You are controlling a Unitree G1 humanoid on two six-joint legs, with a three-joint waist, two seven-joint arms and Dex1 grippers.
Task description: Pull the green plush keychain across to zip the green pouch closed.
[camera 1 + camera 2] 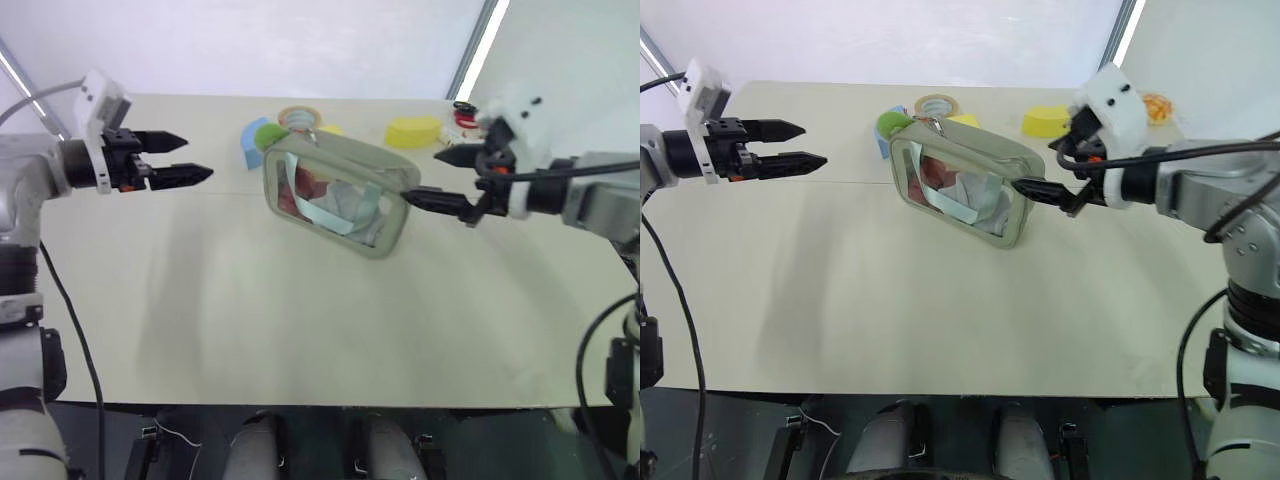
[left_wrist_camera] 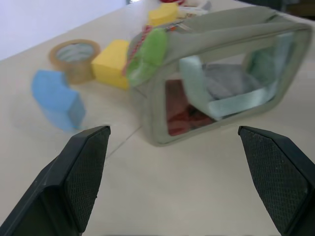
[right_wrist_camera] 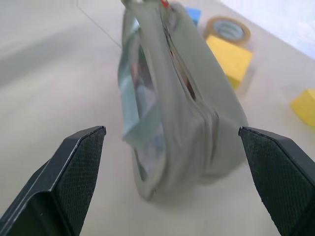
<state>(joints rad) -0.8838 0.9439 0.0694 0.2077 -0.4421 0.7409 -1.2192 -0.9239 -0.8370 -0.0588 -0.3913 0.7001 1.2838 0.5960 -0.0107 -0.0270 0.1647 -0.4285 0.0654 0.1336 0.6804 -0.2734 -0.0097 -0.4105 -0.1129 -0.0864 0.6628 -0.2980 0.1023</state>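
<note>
We see the pouch (image 1: 335, 195) standing on edge on the table (image 1: 300, 320), window side toward us, red and white contents and a mint strap (image 2: 231, 101) showing through.

Left gripper (image 1: 190, 158): fingers spread wide, holding nothing. It hangs above the table, well apart from the pouch, which lies straight ahead of its tips. In the left wrist view the pouch's near end sits between the two fingers (image 2: 83, 172) but beyond them, no contact.

Right gripper (image 1: 440, 178): fingers also wide apart, empty. Its lower finger tip is just beside the pouch's end; we cannot tell if it touches. In the right wrist view the pouch stands end-on between the fingers (image 3: 69, 182), zipper seam running along the top away from the gripper.

The keychain (image 2: 147, 54) sits at the pouch's top corner on the left gripper's side, at the far end from the right gripper.

Beyond the pouch from the grippers: a blue block (image 2: 56, 98), a tape roll (image 2: 74, 56), a yellow block (image 2: 110, 61), and another yellow block (image 1: 412, 131) behind the right gripper's tips.
</note>
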